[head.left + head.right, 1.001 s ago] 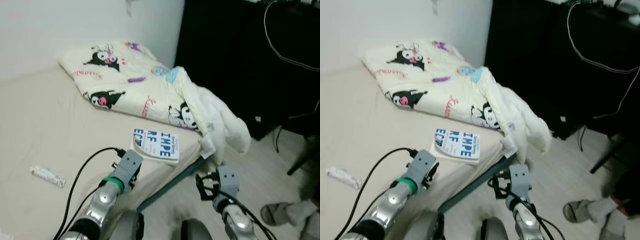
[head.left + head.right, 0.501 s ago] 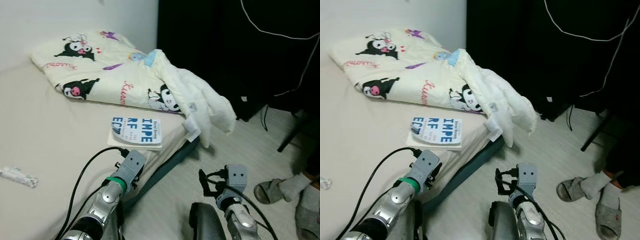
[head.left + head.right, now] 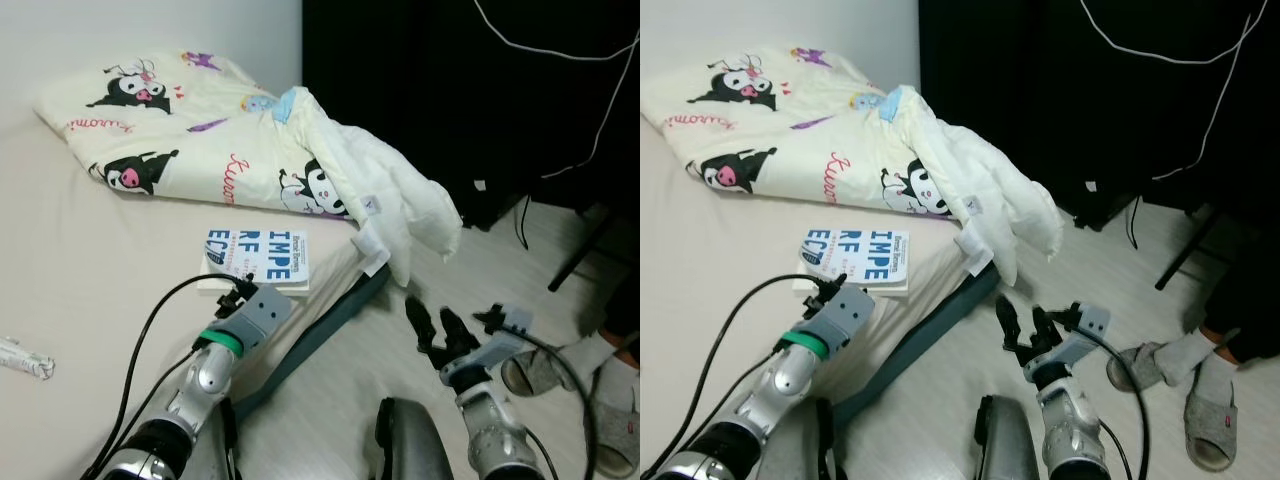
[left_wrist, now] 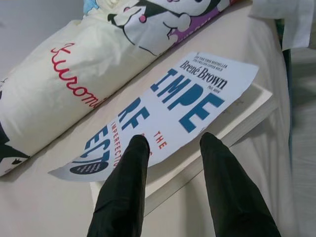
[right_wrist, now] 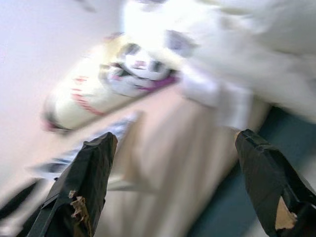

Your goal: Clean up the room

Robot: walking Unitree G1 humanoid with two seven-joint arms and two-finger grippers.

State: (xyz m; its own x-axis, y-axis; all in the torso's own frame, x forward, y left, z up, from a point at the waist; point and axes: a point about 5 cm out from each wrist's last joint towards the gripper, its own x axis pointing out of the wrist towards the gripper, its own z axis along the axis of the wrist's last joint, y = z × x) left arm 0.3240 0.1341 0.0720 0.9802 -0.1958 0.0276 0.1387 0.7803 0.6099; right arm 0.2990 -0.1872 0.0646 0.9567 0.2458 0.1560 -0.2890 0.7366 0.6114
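Note:
A white book (image 3: 258, 256) with big blue letters lies flat on the beige bed (image 3: 90, 270), near its edge. My left gripper (image 4: 170, 143) is open just short of the book's (image 4: 163, 113) near edge, one finger (image 4: 126, 182) over the cover's corner. A cream cartoon-print blanket (image 3: 200, 130) lies folded behind the book, one white end (image 3: 410, 205) hanging off the bed. My right gripper (image 3: 437, 325) is open above the floor beside the bed, holding nothing. The right wrist view is blurred.
A small white wrapper (image 3: 22, 358) lies on the bed at the far left. A person's feet in slippers (image 3: 610, 400) stand on the pale floor at the right. A black cabinet (image 3: 450, 80) with hanging cables stands behind. The dark bed frame (image 3: 320, 325) runs below the mattress.
The camera has swung right and nearer. My left gripper has come closer to the book's edge. My right arm has turned, so its spread fingers now point toward the bed.

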